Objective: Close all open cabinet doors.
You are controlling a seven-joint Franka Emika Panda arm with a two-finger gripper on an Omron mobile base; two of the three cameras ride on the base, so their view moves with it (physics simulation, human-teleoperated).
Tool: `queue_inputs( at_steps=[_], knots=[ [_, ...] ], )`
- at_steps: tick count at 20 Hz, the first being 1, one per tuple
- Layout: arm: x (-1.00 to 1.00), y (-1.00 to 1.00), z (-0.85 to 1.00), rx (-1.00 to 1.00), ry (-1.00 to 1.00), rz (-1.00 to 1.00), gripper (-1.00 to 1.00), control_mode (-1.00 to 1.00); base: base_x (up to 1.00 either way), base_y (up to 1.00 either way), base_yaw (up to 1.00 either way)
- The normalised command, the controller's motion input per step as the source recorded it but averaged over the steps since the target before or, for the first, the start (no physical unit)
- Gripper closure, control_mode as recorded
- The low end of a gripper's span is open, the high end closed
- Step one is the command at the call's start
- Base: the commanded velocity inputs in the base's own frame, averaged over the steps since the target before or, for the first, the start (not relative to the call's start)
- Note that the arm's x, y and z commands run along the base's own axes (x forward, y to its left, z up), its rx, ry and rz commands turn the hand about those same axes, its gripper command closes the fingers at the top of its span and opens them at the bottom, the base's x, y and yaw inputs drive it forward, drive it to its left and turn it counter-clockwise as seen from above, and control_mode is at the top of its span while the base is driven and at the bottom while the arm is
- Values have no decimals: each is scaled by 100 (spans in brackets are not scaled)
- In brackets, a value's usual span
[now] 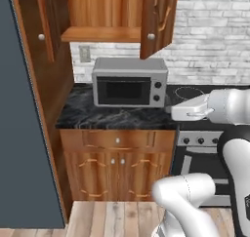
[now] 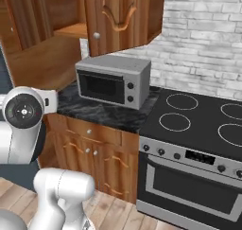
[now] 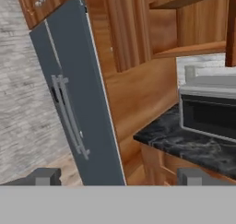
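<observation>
Both cabinet doors of the wall cupboard above the microwave stand open. The left door [image 1: 45, 21] is swung out against the tall side panel. The right door [image 1: 155, 19] juts forward, its silver knob low on its edge, and it is also in the right base view [image 2: 118, 16]. Between them a bare shelf [image 1: 100, 34] is exposed. My gripper [image 1: 171, 110] hovers at counter height to the right of the microwave, pointing left, well below both doors. In the hand view its fingertips [image 3: 44, 176] stand wide apart, so the gripper [image 3: 118, 178] is open and holds nothing.
A grey microwave [image 1: 129, 87] sits on the black marble counter [image 1: 97, 118]. A dark grey fridge [image 3: 69, 94] stands at the left. The stove [image 2: 203, 115] with its oven is at the right. Lower cabinets [image 1: 117, 167] are shut.
</observation>
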Motion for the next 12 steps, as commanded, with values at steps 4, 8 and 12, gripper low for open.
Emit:
queue_inputs(
  at_steps=[4,8,12],
  knots=[
    [0,0,0,0,0,0,-100,100,5,100,-29],
    [0,0,0,0,0,0,-100,100,27,86,-52],
    [0,0,0,0,0,0,-100,100,5,24,-69]
  ],
)
